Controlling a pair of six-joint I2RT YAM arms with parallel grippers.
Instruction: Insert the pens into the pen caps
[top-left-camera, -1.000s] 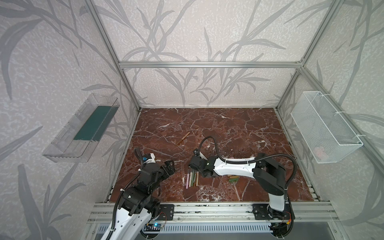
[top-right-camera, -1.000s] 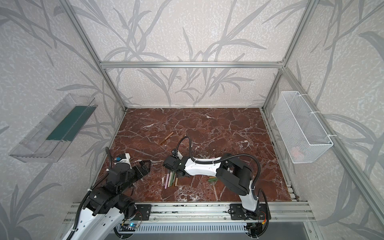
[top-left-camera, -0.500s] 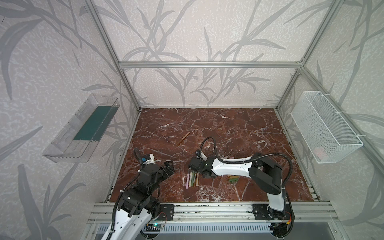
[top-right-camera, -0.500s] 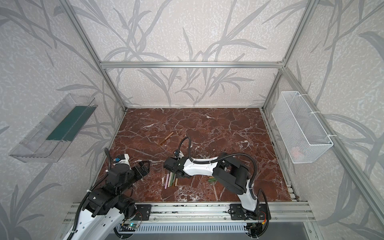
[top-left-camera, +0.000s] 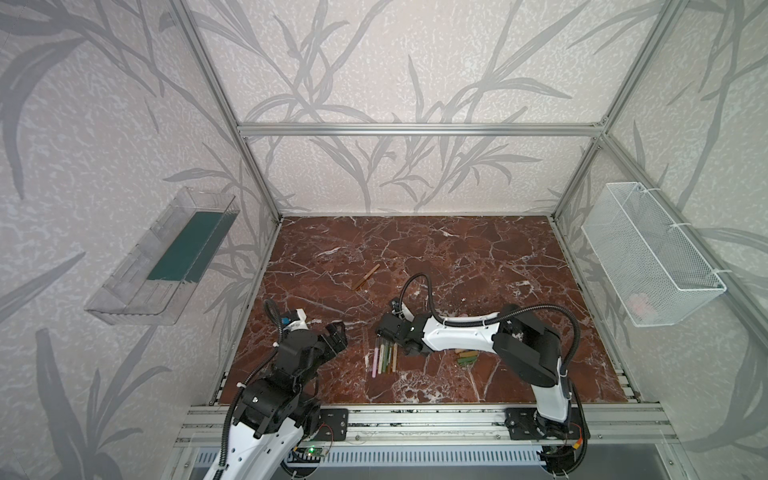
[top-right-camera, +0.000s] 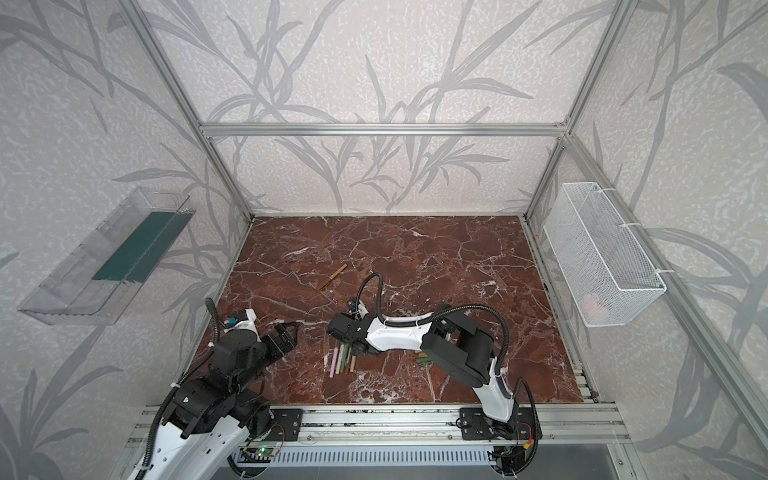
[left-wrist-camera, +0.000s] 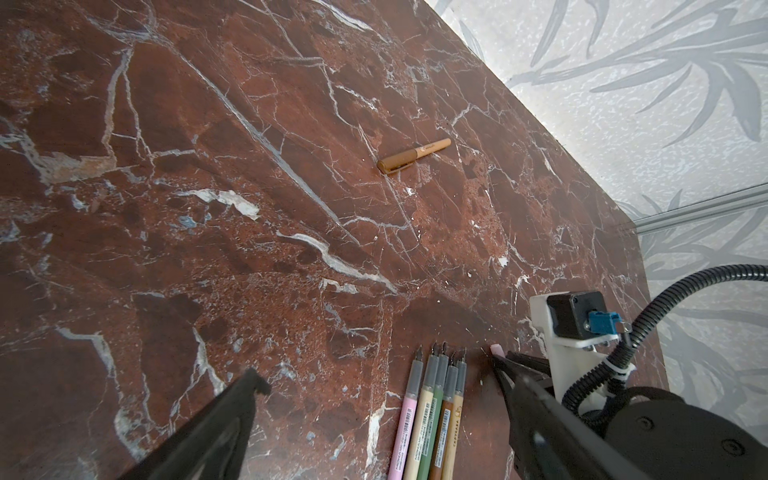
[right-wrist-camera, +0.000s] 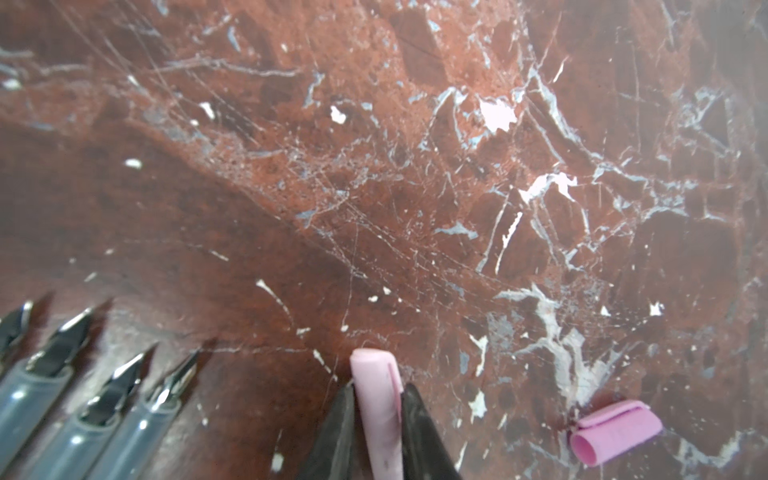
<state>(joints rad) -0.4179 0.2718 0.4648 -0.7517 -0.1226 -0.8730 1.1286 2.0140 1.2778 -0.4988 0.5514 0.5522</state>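
My right hand (right-wrist-camera: 379, 388) pinches a pink pen cap (right-wrist-camera: 376, 419), five uncapped pens (left-wrist-camera: 432, 399) lie in a row just beside it on the worktop (right-wrist-camera: 374, 166), my left hand (top-left-camera: 337, 334) stands wide open, empty

A red-brown marble table (top-right-camera: 457, 266) fills the floor of a metal-framed cell. The left arm (top-right-camera: 232, 357) rises from the near rail, and the left gripper (top-right-camera: 289, 332) hangs over the table with its jaws apart, holding nothing. The right arm (top-right-camera: 395, 334) reaches across the middle, its wrist over the far ends of a row of pens (top-right-camera: 341, 360) lying side by side: pink, cream, green and brown. A few caps (top-right-camera: 424, 360), green and tan, show by its elbow, partly hidden. A brown capped pen (top-right-camera: 331, 277) lies alone farther back. On the left wall hangs a clear tray (top-right-camera: 62, 303), on the right a white wire basket (top-right-camera: 623, 266).
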